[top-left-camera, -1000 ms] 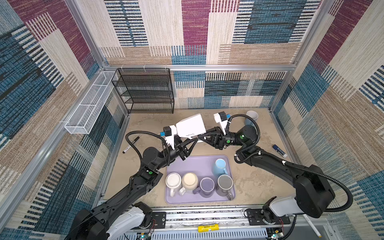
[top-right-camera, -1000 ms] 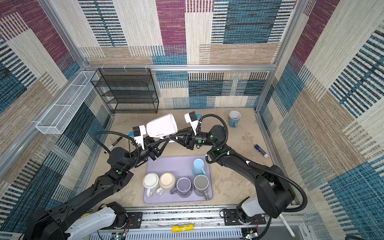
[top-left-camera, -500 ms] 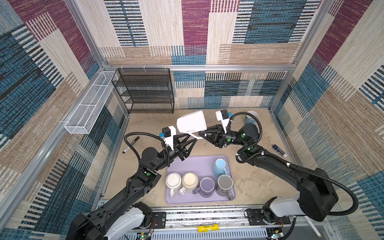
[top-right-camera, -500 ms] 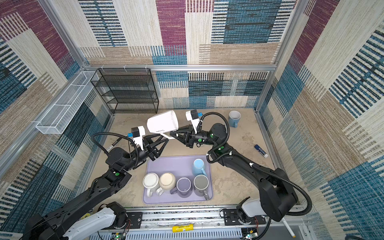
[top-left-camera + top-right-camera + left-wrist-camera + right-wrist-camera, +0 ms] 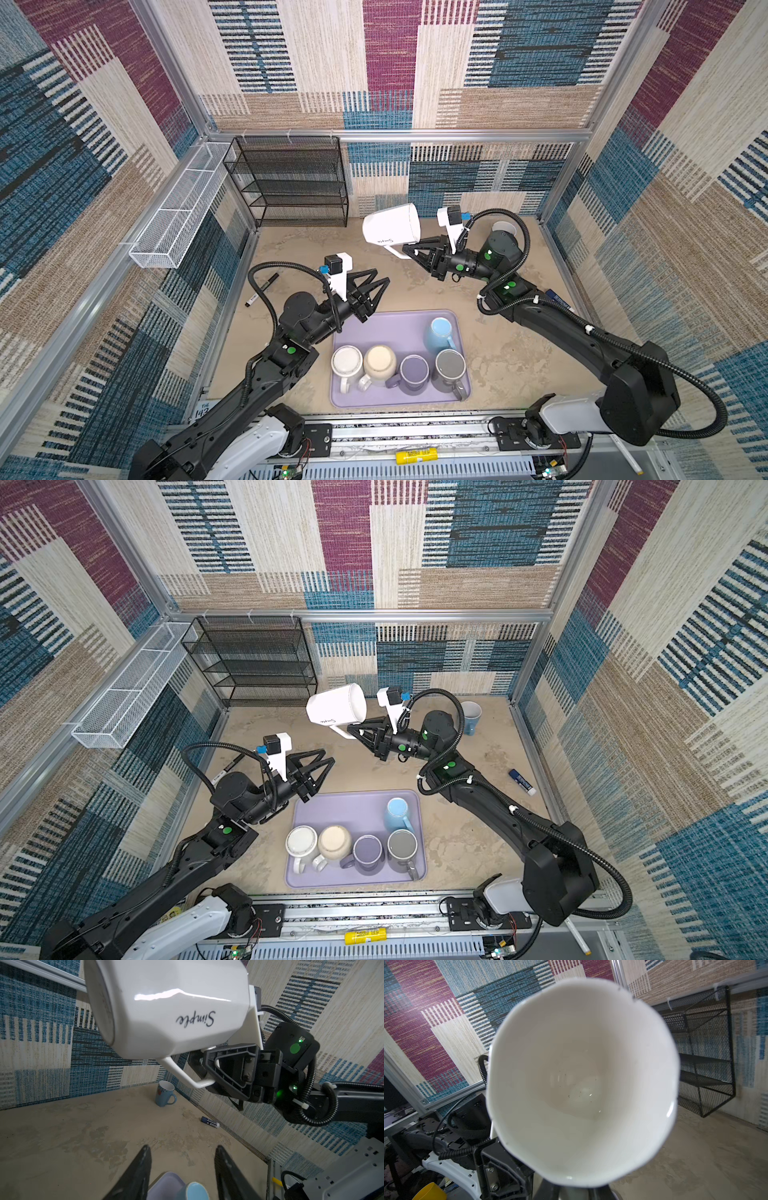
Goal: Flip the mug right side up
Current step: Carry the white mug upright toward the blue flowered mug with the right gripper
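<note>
The white mug (image 5: 390, 228) (image 5: 336, 706) with "Simple" written on it (image 5: 166, 1007) hangs in the air on its side above the back of the table. Its handle points down and its mouth faces the right wrist camera, which looks into the empty inside (image 5: 581, 1084). My right gripper (image 5: 405, 251) (image 5: 353, 729) is shut on the mug's handle. My left gripper (image 5: 381, 277) (image 5: 327, 757) (image 5: 182, 1148) is open and empty, in front of and below the mug, over the tray's back left corner.
A purple tray (image 5: 395, 328) at the front holds several mugs, among them a light blue one (image 5: 440, 330). A blue mug (image 5: 471, 717) stands upright at the back right. A black wire rack (image 5: 291, 183), a white wire basket (image 5: 174, 220), a marker (image 5: 262, 289) and a blue stick (image 5: 521, 781) line the sides.
My right gripper has raised the white mug and carried it a little toward the back, away from my left gripper. The left gripper has stayed open in about the same place.
</note>
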Robot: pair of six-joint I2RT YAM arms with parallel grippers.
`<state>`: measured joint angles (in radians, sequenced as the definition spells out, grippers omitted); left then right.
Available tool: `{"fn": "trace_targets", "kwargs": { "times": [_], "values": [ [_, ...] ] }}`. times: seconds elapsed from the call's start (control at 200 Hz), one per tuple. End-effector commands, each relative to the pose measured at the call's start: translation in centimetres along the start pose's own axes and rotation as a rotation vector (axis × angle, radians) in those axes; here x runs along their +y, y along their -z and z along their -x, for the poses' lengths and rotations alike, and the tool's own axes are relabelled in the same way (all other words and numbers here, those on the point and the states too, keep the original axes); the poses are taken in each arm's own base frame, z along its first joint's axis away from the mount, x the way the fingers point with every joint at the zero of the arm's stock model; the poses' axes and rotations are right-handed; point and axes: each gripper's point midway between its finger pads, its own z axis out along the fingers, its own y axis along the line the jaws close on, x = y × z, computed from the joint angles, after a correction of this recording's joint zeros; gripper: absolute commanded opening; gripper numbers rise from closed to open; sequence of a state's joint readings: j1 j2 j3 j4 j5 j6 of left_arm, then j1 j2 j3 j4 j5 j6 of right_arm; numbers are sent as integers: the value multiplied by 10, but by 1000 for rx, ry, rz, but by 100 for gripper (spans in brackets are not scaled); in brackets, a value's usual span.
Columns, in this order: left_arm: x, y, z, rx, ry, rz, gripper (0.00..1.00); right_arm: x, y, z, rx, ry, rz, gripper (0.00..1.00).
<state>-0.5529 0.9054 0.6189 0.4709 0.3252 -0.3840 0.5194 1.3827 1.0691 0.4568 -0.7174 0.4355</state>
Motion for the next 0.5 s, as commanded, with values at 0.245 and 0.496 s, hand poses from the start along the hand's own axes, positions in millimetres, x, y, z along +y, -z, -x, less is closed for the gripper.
{"fn": "trace_targets", "kwargs": {
  "times": [0.245, 0.496],
  "values": [
    [26, -9, -21, 149, 6, 137, 49, -75, 26, 23, -18, 26, -313, 0],
    [41, -10, -34, 212, 21, 219, 47, -126, 52, 26, 19, 51, -558, 0]
  ]
}}
